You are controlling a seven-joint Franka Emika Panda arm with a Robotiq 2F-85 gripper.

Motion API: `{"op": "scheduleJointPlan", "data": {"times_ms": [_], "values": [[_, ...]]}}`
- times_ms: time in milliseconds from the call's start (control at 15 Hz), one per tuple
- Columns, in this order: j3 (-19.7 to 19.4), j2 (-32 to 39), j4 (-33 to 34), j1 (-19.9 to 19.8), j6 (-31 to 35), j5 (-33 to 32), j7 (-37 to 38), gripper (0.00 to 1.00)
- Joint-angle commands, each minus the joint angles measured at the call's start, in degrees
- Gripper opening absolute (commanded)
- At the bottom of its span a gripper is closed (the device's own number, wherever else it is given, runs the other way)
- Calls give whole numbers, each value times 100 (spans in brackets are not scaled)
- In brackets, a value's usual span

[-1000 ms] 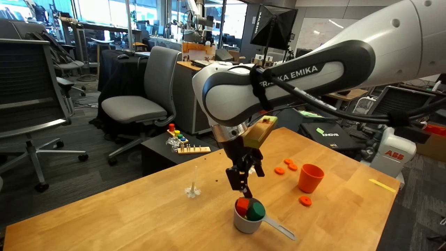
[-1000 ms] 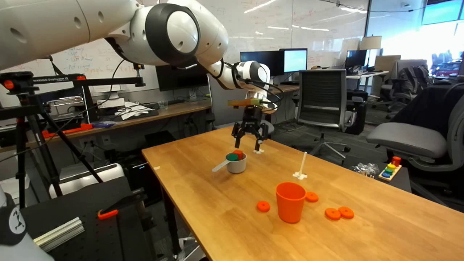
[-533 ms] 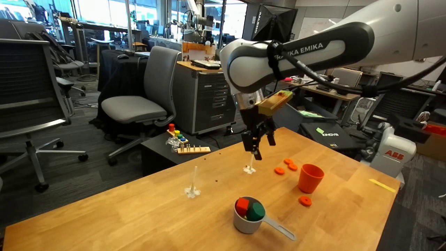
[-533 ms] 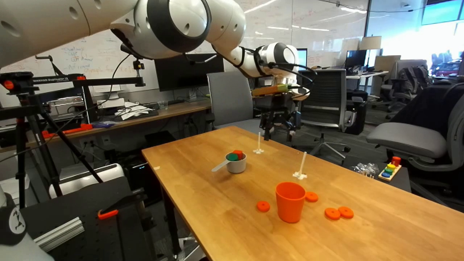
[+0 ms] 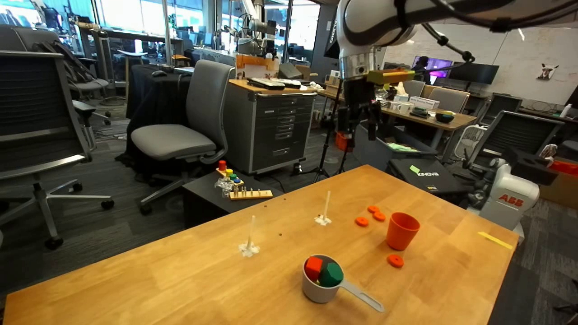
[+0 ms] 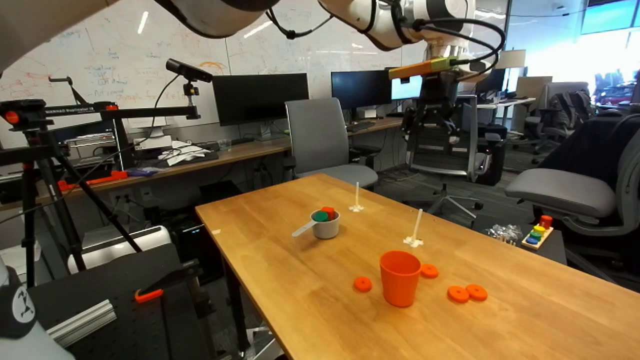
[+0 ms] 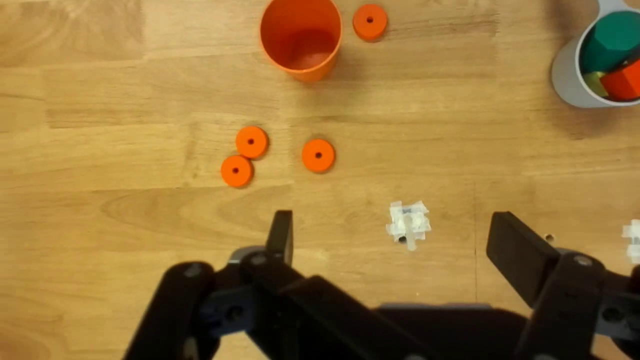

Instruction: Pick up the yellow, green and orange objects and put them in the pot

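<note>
The grey pot [image 5: 318, 292] stands upright on the table, its pale handle to one side; it also shows in an exterior view [image 6: 326, 231] and at the right edge of the wrist view [image 7: 567, 75]. Inside it lie the green piece [image 7: 612, 42], the orange-red piece [image 7: 625, 81] and the yellow piece [image 7: 596, 84], mostly hidden under the other two. Green [image 5: 332, 274] and orange-red [image 5: 313, 267] poke up at the rim. My gripper [image 7: 395, 237] is open and empty, high above the table and well away from the pot; both exterior views show it [image 5: 361, 134] [image 6: 431, 136].
An orange-red cup [image 5: 402, 232] stands on the table with several orange discs [image 7: 318, 155] around it. Two thin upright pegs [image 5: 327, 207] [image 5: 251, 232] are taped to the table. A dark side table [image 5: 216, 203] with toys stands beyond the table edge.
My open gripper has risen from near the pot and moved away, past the nearer peg and high above the table. The pot and the pieces in it have not moved.
</note>
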Motion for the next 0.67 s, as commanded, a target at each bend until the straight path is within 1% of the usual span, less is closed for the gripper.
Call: {"op": "scheduleJointPlan", "data": {"times_ms": [0, 267, 600], "values": [[166, -662, -536, -56, 190, 217, -155, 100], [372, -1086, -1053, -37, 436, 424, -295, 100], [745, -1616, -2046, -123, 1008, 832, -709, 100]]}}
